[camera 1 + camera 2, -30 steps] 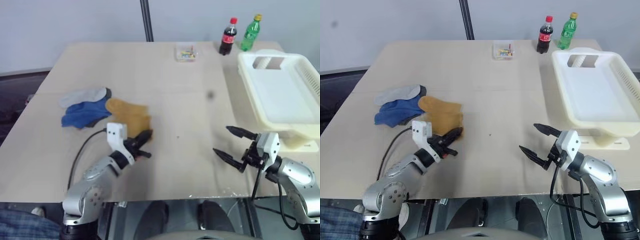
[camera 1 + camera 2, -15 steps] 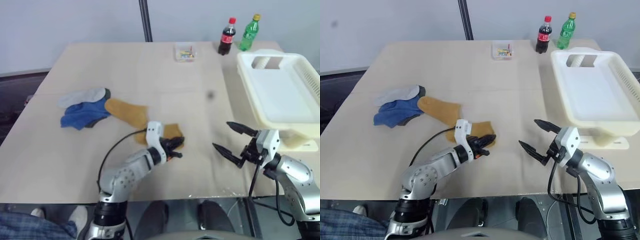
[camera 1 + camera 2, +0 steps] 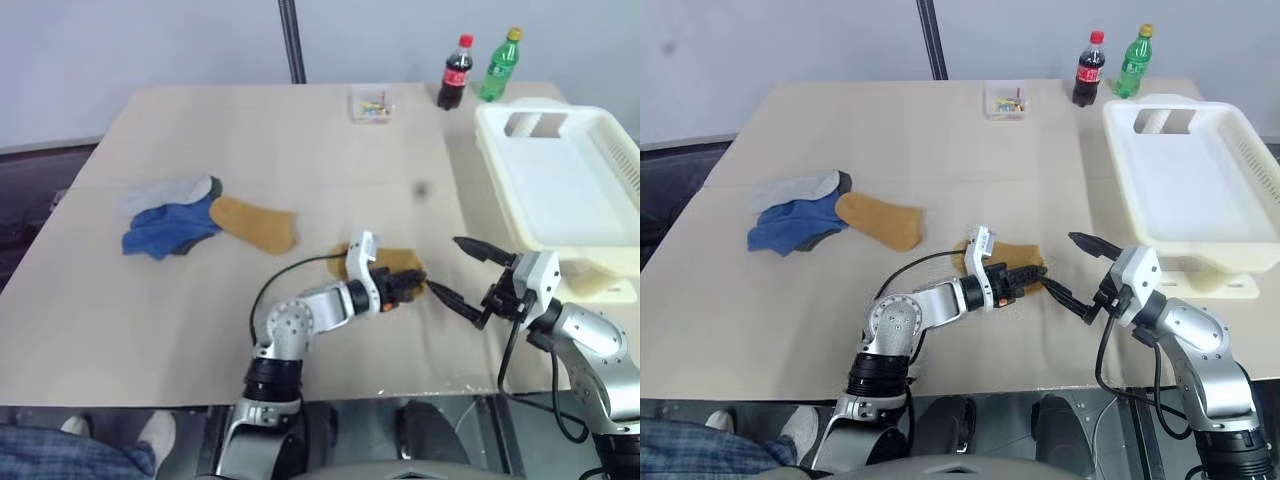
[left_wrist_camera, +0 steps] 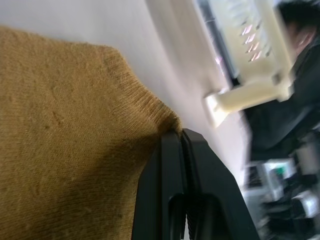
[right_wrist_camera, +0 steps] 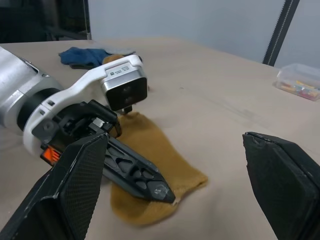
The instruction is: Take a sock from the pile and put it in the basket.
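Note:
The mustard sock (image 3: 393,263) lies flat on the table, right of centre, with my left gripper (image 3: 416,284) shut on its right-hand end. The left wrist view shows those black fingers (image 4: 179,165) closed on the sock's knit edge (image 4: 60,130). My right gripper (image 3: 448,268) hangs open just right of it, jaws wide and empty, with the sock's end (image 5: 160,155) just short of them. The pile (image 3: 165,218) of blue and pale grey socks sits at the left, a second mustard sock (image 3: 256,224) beside it. The cream basket (image 3: 590,150) stands at the right edge.
A clear box of coloured bits (image 3: 371,105), a cola bottle (image 3: 456,73) and a green bottle (image 3: 501,65) stand along the far edge. A black pole (image 3: 292,40) rises behind the table. A person in dark clothes (image 4: 300,70) is beyond the basket.
My left gripper has moved right across the table, pulling the mustard sock away from the pile until it lies just left of the right gripper's open jaws. The right arm has stayed put.

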`<state>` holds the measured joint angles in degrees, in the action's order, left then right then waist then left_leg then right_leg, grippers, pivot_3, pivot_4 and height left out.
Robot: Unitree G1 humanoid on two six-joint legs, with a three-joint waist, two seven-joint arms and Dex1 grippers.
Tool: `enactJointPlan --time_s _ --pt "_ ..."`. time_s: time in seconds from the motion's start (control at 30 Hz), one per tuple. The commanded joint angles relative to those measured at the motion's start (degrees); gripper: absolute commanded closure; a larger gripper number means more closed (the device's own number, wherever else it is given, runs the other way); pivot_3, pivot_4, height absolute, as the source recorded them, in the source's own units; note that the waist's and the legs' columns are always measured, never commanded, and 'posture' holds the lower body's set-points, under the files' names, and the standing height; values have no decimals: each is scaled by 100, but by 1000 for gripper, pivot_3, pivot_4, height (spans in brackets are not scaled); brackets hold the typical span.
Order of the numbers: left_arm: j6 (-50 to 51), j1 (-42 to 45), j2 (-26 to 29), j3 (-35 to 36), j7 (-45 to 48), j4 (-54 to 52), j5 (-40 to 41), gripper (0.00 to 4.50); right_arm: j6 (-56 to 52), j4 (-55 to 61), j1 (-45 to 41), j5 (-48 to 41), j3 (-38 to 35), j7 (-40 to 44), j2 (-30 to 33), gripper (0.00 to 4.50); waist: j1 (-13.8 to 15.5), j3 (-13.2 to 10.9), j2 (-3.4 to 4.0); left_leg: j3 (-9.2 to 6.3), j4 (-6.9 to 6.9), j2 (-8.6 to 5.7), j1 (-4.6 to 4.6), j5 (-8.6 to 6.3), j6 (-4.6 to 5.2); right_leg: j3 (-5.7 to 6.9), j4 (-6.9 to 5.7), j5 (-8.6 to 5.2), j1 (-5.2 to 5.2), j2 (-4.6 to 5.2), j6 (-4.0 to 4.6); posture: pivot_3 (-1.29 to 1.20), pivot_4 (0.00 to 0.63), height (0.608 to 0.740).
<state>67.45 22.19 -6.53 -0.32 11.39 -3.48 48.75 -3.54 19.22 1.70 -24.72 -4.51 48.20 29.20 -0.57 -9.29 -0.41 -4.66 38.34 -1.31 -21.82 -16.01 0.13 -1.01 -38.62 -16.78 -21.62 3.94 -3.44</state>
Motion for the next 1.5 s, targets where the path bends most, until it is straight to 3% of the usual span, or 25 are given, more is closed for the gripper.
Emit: enactJointPlan --time_s 0.03,0.27,0.3,0.37,0.5,0.6,0.77,0.9,1.03,1.17,1.3,1.5 --pt "393 -76 -428 145 -319 -222 362 4472 48 196 24 -49 -108 -96 -1 0 -4 0 0 0 0 0 0 0 0 0 0 0 0 0 -1 0 150 740" --pt "31 -98 -674 362 -745 -190 383 4472 25 271 98 -52 -43 -190 -33 0 -5 0 0 0 0 0 1 1 -2 -1 -1 0 0 1 -1 0 150 740" --pt "-47 -81 -643 317 -726 -219 336 4202 20 275 96 -50 -31 -199 -38 0 -4 0 0 0 0 0 1 1 -2 -1 -1 0 0 1 -1 0 150 740" --pt "-68 -71 -464 129 -673 -396 256 3632 12 279 91 -54 -15 -210 -45 0 -4 0 0 0 0 -1 0 1 -2 -2 0 0 0 1 -1 0 150 740" --pt "214 -202 -49 -29 -336 -948 545 3632 21 261 52 -46 28 -237 -72 0 -17 0 0 1 -1 -1 0 1 -3 -4 2 0 -1 1 -1 0 150 740" --pt "543 -401 263 234 138 -1400 1346 3632 37 219 -13 -47 61 -264 -117 0 -18 0 1 1 -3 4 1 2 -4 -6 2 0 -2 0 -1 0 150 740" --pt "760 -882 1765 472 1206 -2103 1842 3632 34 196 -79 -50 72 -289 -156 0 -33 -1 2 1 -3 11 6 3 -5 -6 -4 -1 -2 -4 0 0 150 740" --pt "292 -1563 3541 285 2597 -2594 1396 3632 64 139 -101 -45 72 -281 -163 0 -34 -4 12 1 -11 14 8 4 -8 -10 -4 -2 -5 -13 3 0 150 740" --pt "-569 -2258 4772 620 3858 -2653 934 3632 26 125 -202 -73 85 -327 -208 0 8 -7 15 3 -12 15 6 3 -7 -11 6 -2 -5 -1 4 0 150 740" --pt "-1613 -2637 5140 1067 4465 -2213 373 3632 -77 159 -205 -69 197 -299 -226 0 1 -9 18 0 -17 17 3 -3 3 -8 12 -3 -5 8 5 0 150 740" --pt "-2515 -2470 4885 1284 4247 -1524 -259 3632 -566 148 -316 361 494 -493 -30 0 -1 -9 18 -2 -22 17 4 -12 19 -8 14 -3 -5 11 5 0 150 740" --pt "-3102 -2983 5452 1574 5628 -1266 -355 3632 -753 387 -474 471 692 -459 54 0 -48 -12 17 0 -27 22 -4 -13 20 -7 26 -2 -10 11 4 0 150 740"
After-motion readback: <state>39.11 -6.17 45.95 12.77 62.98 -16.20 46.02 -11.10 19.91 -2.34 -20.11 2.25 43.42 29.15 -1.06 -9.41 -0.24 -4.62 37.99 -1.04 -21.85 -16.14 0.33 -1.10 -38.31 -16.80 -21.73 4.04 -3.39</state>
